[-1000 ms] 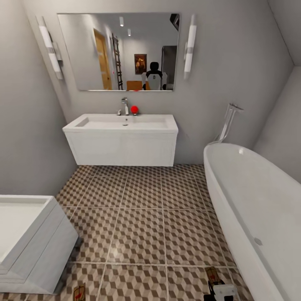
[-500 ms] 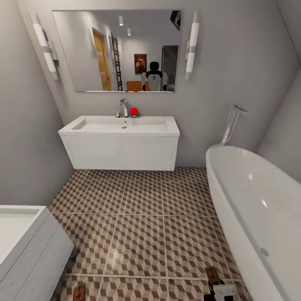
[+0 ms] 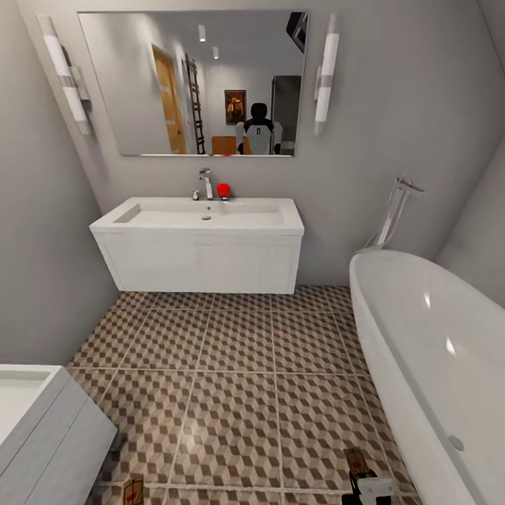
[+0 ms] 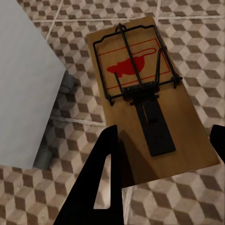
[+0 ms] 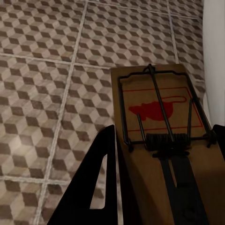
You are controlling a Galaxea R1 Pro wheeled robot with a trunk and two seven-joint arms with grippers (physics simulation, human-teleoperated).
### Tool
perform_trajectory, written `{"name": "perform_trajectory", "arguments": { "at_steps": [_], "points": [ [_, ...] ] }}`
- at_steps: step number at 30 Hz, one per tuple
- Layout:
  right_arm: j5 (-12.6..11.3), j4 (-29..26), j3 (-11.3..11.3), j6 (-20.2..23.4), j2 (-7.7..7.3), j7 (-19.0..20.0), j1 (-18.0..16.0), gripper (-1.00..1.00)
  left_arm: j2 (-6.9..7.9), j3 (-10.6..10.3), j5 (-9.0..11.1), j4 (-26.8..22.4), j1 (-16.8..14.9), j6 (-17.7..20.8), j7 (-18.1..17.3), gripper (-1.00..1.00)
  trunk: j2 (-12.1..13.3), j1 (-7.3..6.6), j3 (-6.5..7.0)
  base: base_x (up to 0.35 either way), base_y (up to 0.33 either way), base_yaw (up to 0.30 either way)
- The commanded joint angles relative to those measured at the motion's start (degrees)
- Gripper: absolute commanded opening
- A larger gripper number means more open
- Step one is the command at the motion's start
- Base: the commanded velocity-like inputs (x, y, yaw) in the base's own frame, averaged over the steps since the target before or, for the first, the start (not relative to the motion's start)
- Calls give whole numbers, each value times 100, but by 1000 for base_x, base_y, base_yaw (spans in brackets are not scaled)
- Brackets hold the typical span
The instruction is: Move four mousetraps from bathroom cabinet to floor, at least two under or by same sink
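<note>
I hold two mousetraps above the bathroom floor [image 3: 238, 393]. My left gripper [image 4: 161, 159] is shut on a tan mousetrap [image 4: 145, 93] with a red spot and dark wire bars. In the head view that trap [image 3: 133, 489] shows at the bottom edge, beside a white cube unit. My right gripper [image 5: 161, 173] is shut on a second mousetrap [image 5: 159, 140], which the head view shows [image 3: 356, 461] near the bathtub, ahead of the gripper [image 3: 368, 487]. The sink [image 3: 203, 214] hangs on the far wall, straight ahead. The cabinet is in view under the sink.
A white oval bathtub [image 3: 435, 351] runs along the right side. The small white cube unit [image 3: 42, 428] stands at the near left, also seen in the left wrist view [image 4: 23, 84]. A mirror [image 3: 193, 81] above the sink reflects the robot.
The camera has moved forward: sink and bathtub look larger, and the white cube unit has slid toward the lower left corner. Both traps keep their places in the picture.
</note>
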Motion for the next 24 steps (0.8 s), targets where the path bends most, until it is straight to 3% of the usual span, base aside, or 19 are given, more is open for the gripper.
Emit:
{"name": "perform_trajectory", "arguments": {
  "at_steps": [1,24],
  "points": [
    [51,3,-31,-16,4,-11,-4,-100,-3,-27,-43,12,-4,-9,59,-100,-2,2,-5,210,0,0],
    [51,3,-31,-16,4,-11,-4,-100,-3,-29,-43,14,-4,-9,59,-100,-2,2,-5,211,0,0]
  ]
}}
